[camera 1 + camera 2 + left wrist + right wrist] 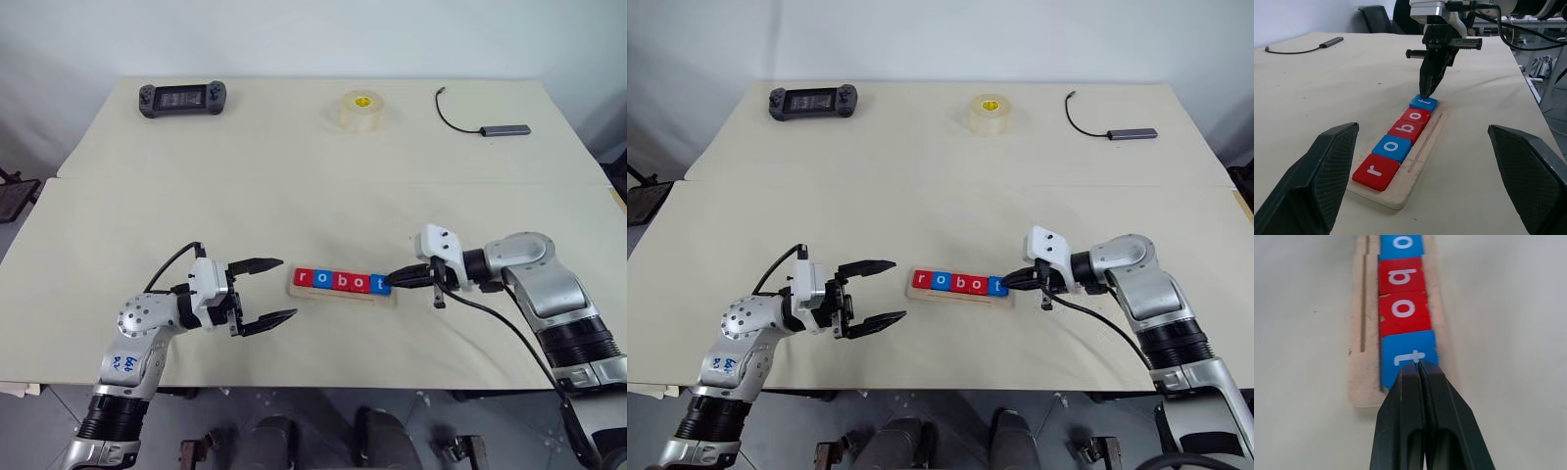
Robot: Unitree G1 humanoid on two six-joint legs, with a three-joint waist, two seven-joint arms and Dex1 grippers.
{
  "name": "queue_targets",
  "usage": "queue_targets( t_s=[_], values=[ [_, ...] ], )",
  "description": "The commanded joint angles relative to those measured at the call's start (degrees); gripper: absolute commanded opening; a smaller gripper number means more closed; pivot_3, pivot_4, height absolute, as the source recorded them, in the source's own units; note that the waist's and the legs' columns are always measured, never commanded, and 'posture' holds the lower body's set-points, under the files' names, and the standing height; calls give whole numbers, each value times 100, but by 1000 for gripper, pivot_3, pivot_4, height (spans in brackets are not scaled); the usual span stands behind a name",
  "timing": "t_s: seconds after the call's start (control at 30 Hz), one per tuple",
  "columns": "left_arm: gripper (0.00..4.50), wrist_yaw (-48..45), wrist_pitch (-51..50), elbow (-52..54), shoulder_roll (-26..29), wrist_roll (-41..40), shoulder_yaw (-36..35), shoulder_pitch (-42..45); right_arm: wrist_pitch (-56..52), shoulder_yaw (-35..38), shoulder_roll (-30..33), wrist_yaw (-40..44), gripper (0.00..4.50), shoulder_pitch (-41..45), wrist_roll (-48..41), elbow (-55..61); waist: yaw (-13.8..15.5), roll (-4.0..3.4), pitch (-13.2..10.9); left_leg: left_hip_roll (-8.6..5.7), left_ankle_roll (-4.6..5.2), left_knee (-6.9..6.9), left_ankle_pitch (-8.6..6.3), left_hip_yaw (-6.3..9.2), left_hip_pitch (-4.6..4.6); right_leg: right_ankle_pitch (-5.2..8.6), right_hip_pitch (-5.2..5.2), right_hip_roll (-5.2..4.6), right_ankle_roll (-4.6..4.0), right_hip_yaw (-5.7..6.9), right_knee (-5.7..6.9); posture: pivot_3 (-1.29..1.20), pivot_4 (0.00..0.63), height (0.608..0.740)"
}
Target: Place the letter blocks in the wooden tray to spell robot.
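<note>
While the left hand (266, 292) waits just beside the wooden tray (345, 293) with its fingers spread wide, the right hand (1419, 365) has its fingers pressed together, tips on the blue t. All five letter blocks (342, 282) lie in the tray on the desk (294, 176), spelling robot. Far behind the tray sit a game controller (182, 98), a tape roll (361, 109) and a cable (485, 122).

Five letter blocks (1400, 142) sitting in the wooden tray (1415, 171), spelling robot, right gripper (1426, 93) pressing closed tips on the blue t (1423, 103)
</note>
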State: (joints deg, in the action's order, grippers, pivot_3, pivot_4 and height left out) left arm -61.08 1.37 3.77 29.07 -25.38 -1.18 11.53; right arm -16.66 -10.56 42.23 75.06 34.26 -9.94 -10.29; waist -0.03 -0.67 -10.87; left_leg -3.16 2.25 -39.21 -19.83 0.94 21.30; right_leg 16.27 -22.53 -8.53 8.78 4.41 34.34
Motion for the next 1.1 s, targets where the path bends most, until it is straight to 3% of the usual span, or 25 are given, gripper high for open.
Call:
queue_targets(
  t_s=[0.03,0.4,0.67,0.77,1.1],
  values=[
    [4500,16,73,125,-25,-11,-13,-30,37,253,-29,-168,54,174,-83,-129,0,0,0,0,0,0,0,0,0,0,0,0,0,0,0,0,150,740],
    [4500,36,95,91,-51,20,-18,6,163,19,-63,-30,54,19,-67,-42,2,0,0,0,0,0,0,0,0,0,0,0,0,0,0,0,150,740],
    [4500,38,72,72,-4,21,-62,22,710,689,-37,-271,54,-79,-362,-162,10,0,0,0,0,0,0,0,0,0,0,0,0,1,0,0,150,740],
    [4500,-6,69,44,80,4,-131,-9,797,1080,158,-191,629,-420,-598,-7,27,0,0,-1,0,0,0,1,0,0,2,-1,0,2,0,0,150,740],
    [4500,229,-251,-209,505,-64,-679,-91,1328,2866,206,-152,3959,-2611,-1855,995,120,0,0,2,0,3,0,-5,-6,0,7,2,0,1,1,0,150,740]
  ],
)
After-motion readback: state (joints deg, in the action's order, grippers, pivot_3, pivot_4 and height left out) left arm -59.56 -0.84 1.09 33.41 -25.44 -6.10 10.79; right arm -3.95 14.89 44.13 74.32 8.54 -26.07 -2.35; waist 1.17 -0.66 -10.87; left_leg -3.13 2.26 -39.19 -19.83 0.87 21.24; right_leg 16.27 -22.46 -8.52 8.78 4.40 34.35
